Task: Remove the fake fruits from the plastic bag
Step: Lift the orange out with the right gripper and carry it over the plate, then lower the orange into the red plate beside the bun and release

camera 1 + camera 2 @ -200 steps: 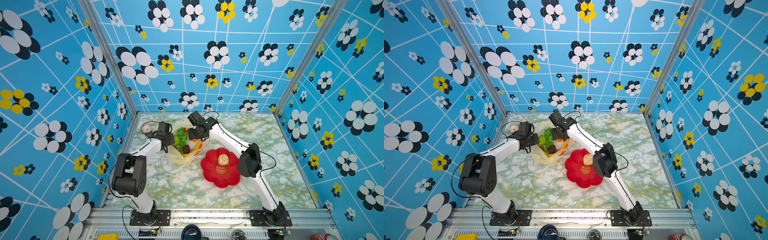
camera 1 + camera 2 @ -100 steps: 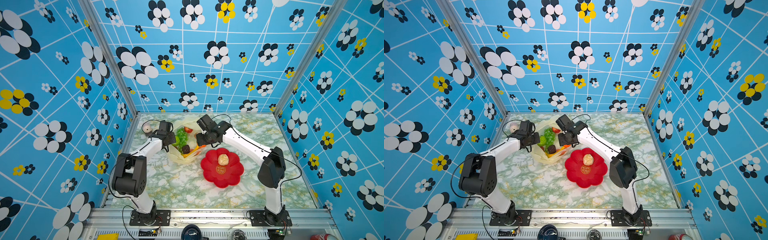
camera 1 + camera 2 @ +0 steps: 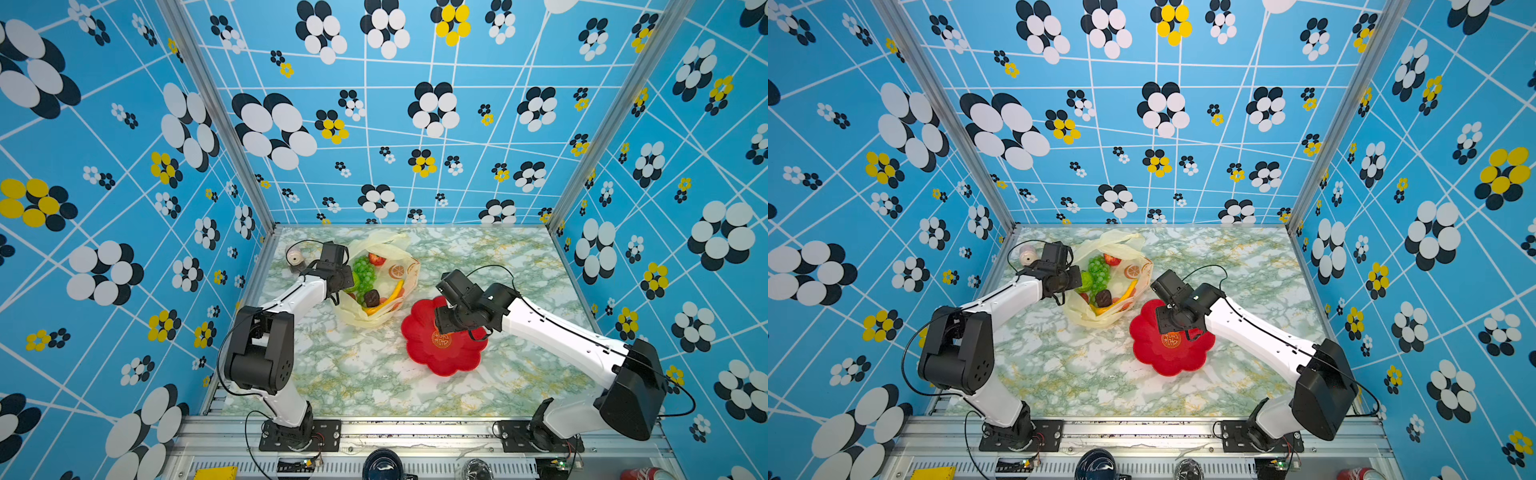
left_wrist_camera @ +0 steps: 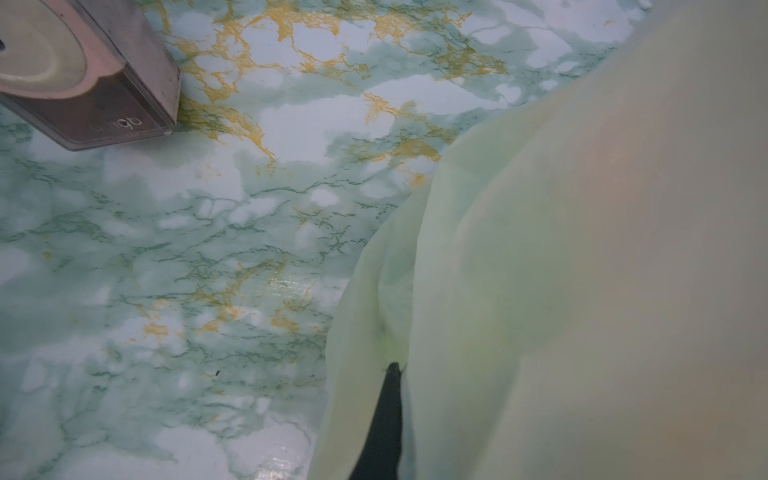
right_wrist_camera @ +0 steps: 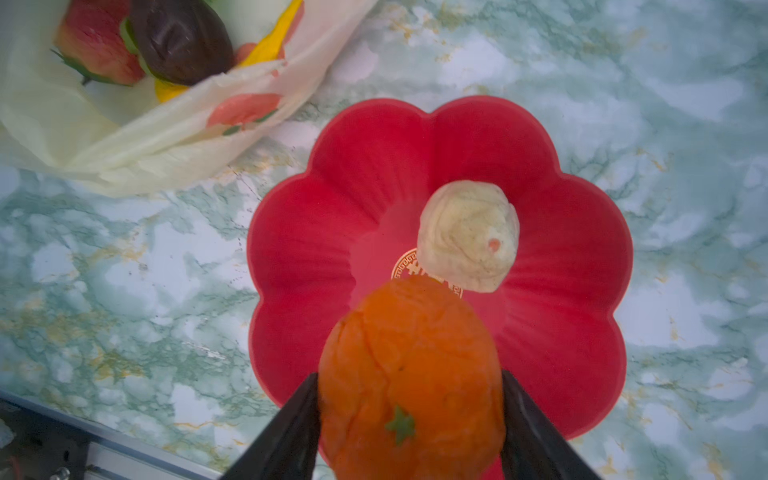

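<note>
Our right gripper is clamped on the orange over the red plate, where the bulb lies. The plate's rim sits near the bag, with a strip of table between them. Our left gripper is pinched shut on the bag's left edge, with grapes, strawberry, banana and a dark piece inside; a box stands close behind it, and open table spreads toward the front.

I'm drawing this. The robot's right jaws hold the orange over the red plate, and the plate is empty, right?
Not empty: the right wrist view shows a cream bulb already lying on the red plate. The rest stands: the right gripper holds the orange in its jaws over that plate.
</note>
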Robot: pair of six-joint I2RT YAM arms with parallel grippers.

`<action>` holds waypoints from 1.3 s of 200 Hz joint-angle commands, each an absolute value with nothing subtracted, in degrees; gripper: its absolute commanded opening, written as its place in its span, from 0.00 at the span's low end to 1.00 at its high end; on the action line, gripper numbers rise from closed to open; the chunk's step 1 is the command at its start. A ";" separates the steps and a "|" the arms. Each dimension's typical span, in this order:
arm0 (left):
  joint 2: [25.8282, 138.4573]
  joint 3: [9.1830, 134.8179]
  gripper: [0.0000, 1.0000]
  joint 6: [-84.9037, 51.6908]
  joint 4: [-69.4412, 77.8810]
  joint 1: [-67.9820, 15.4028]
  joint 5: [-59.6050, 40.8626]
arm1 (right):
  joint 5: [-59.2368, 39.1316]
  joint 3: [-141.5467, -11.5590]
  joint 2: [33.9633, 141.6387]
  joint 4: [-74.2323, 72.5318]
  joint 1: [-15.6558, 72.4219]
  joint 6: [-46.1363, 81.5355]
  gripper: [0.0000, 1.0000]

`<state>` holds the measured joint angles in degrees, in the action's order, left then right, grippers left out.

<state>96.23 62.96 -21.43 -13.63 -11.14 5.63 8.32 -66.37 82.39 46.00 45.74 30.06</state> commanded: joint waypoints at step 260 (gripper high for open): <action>98.61 67.94 0.00 -20.77 -19.95 -14.32 10.01 | 12.94 -49.73 86.28 31.63 41.14 28.28 0.68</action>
